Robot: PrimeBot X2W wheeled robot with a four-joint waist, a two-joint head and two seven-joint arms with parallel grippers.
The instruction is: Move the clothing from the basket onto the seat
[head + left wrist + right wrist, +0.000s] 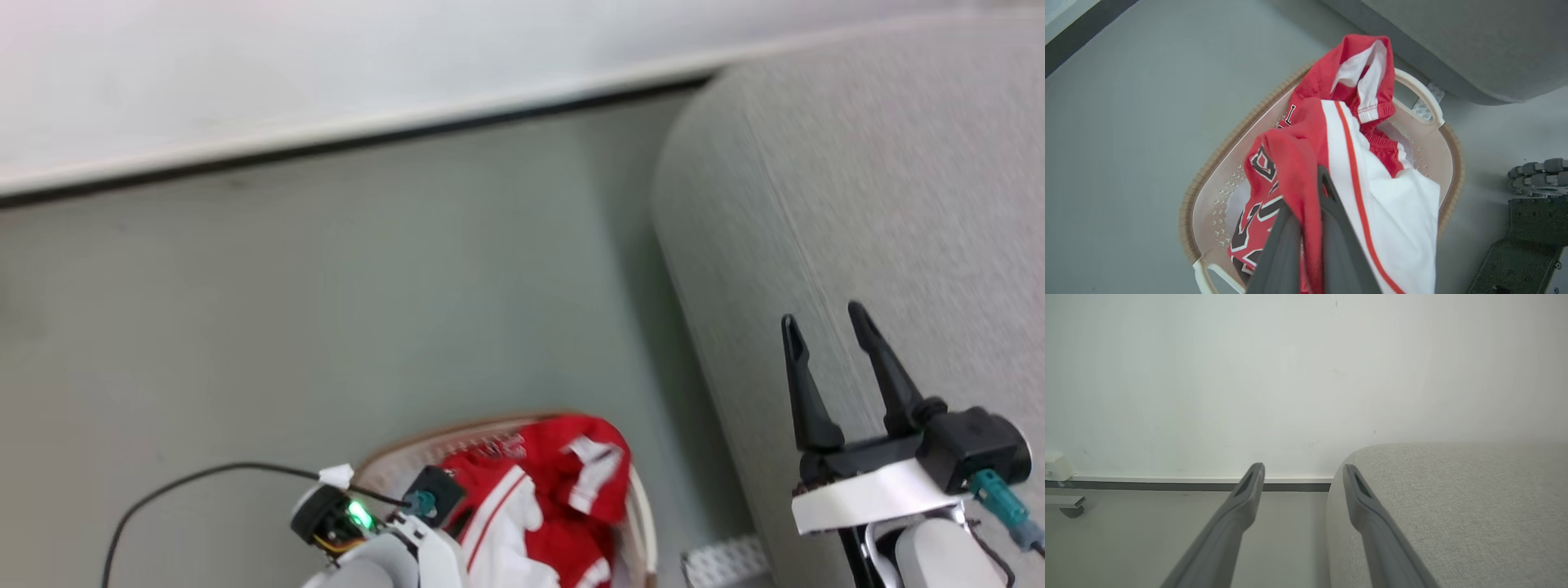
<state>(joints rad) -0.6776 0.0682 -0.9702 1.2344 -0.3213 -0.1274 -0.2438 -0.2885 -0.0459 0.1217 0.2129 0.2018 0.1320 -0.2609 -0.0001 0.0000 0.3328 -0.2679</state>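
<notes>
The clothing [1294,151], red with a white striped panel and black-and-white lettering, bunches up out of the basket [1216,163], a white perforated tub with a tan rim. My left gripper [1310,192] is shut on a fold of this clothing, and red fabric covers one fingertip. From the head view the clothing [563,482] fills the basket [408,461] at the bottom, beside my left wrist. My right gripper [824,322] stands open over the grey seat [857,204]. Its fingers [1249,490] hold nothing, by the seat's rounded edge [1453,506].
Grey floor [326,286] runs to a white wall with a dark baseboard [343,143]. A black cable [204,472] trails at the lower left. The seat's corner [1453,41] lies just beyond the basket. Dark wheeled base parts [1535,171] sit to the basket's right.
</notes>
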